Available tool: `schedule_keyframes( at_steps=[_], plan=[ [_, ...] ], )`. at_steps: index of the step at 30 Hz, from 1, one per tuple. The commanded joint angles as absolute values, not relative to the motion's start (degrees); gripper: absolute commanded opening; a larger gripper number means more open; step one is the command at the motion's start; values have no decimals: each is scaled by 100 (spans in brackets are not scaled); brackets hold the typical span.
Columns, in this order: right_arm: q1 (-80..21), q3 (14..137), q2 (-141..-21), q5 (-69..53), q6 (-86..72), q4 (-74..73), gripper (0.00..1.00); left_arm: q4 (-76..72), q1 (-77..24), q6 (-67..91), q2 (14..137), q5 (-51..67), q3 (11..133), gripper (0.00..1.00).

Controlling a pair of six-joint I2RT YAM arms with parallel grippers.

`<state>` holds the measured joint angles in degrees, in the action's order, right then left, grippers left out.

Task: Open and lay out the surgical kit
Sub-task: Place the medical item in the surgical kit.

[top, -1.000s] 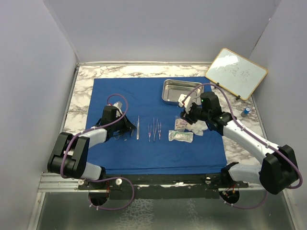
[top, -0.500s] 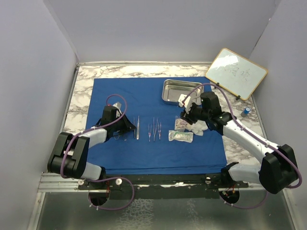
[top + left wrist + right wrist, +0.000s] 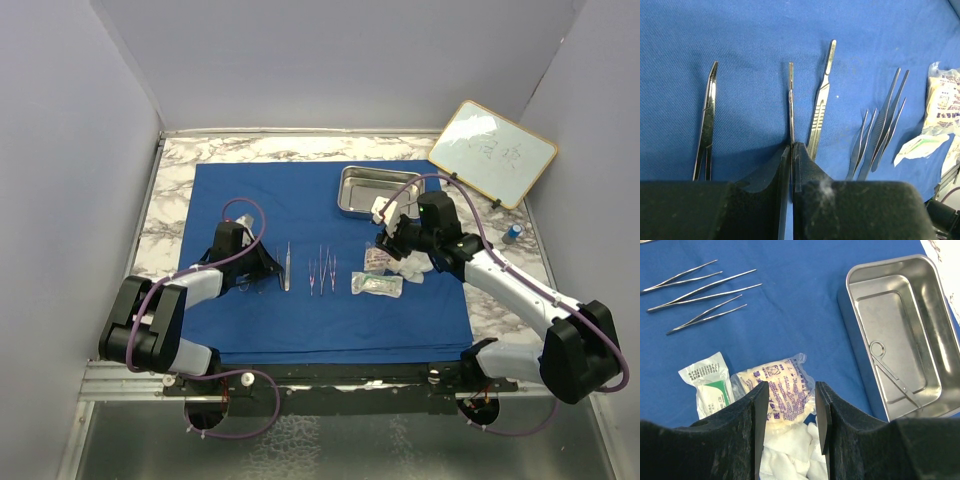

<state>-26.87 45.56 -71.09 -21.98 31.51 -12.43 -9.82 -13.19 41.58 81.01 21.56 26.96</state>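
The big blue cloth (image 3: 300,320) lies flat on the worktop (image 3: 180,160). It is soft and floppy, so grab a corner. The steel tray (image 3: 342,192) near its back edge is stiff and slippery, so hold the rim. The right hand (image 3: 790,390) hangs half open over the squishy gauze packet (image 3: 785,372), not clearly holding it. The left hand (image 3: 791,149) is pinched almost shut on the middle of a thin steel tool (image 3: 790,100), which looks light and slippery.

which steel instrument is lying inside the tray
The small ring-handled scissors, lying on the floor of the steel tray in the right wrist view. The tweezers and the other instruments lie outside it on the blue cloth.
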Motion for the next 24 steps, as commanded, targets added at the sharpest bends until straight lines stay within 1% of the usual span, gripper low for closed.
schedule_keyframes(
  at_steps=[1,3,24],
  plan=[
    [-2654,4573,-7135,-2351,3085,-1213,42,-812,-1292,3785,8031,1925,2767,2],
    [-2654,4563,-7141,-2355,3093,-1208,42,-798,-1291,3698,8032,1924,2793,0],
    [-2654,4604,-7185,-2465,3111,-1283,43,-685,-1377,3286,8308,2104,3114,0]
  ],
)
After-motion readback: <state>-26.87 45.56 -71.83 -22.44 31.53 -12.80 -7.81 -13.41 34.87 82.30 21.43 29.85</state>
